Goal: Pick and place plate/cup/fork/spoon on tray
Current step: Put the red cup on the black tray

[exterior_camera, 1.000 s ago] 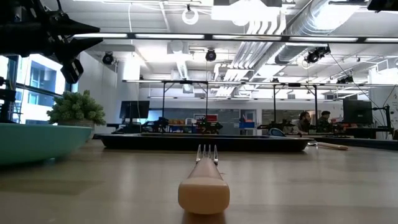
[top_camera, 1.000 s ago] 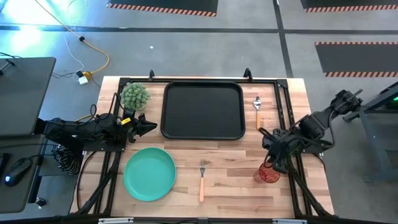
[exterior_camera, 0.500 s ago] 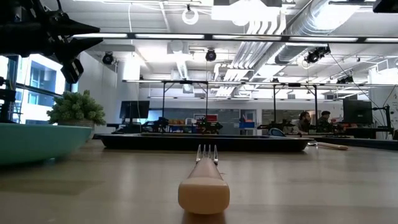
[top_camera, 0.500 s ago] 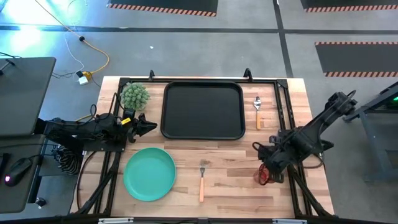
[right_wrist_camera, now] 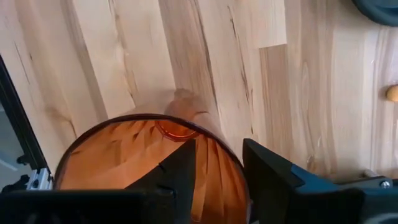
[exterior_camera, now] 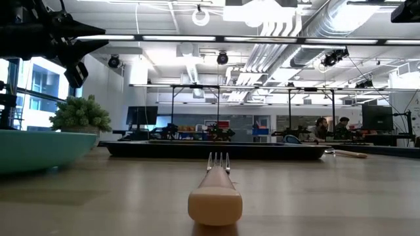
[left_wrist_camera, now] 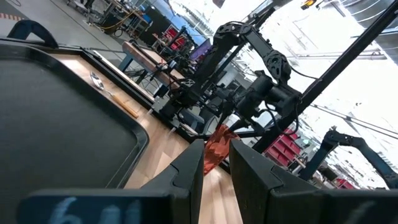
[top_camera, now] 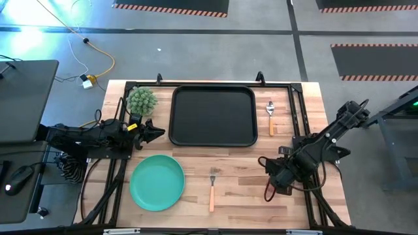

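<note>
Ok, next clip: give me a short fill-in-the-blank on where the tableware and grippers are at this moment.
1. The right gripper holds the rim of the ____.
2. The tray carries ____ of the tableware.
3. The spoon lies on the wood beside the tray's ____ edge.
4. The fork lies between the cup and the ____.

Missing words: cup; none; right; plate

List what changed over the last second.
The right end effector shifted left over the cup, one finger inside its rim, one outside; the cup still stands upright on the table. The left end effector, plate, fork, spoon and tray stayed put.
</note>
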Controlling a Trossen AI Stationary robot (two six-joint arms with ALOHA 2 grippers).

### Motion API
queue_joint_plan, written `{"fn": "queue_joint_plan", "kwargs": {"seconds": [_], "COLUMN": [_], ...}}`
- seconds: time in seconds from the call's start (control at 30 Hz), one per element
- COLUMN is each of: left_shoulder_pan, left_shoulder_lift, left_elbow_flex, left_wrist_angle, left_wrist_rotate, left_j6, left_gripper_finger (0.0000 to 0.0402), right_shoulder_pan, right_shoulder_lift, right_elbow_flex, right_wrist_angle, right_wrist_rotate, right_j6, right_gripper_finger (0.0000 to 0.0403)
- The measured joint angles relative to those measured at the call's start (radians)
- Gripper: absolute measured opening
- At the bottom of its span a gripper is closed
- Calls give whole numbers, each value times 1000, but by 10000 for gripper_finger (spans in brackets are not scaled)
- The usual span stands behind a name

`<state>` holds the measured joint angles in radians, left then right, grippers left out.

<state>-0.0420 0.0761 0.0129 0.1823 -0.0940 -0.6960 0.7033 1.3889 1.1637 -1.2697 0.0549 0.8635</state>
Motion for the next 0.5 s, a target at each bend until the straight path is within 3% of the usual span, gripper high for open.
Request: {"fn": "queue_joint_plan", "kwargs": {"seconds": [0.3,0.5], "left_shoulder_pan": [0,0], "left_shoulder_lift": [0,0], "left_elbow_flex": [0,0], "left_wrist_angle": [-6,-6], "left_wrist_rotate": [0,0], "left_j6": [0,0], "left_gripper_finger": [67,67], "right_shoulder_pan": [0,-14], "right_shoulder_lift": [5,4], "right_elbow_flex": [0,1], "right_wrist_angle": [2,3], "right_wrist_rotate": [-6,-7], "right_j6": [31,71], "right_gripper_finger": [13,11]}}
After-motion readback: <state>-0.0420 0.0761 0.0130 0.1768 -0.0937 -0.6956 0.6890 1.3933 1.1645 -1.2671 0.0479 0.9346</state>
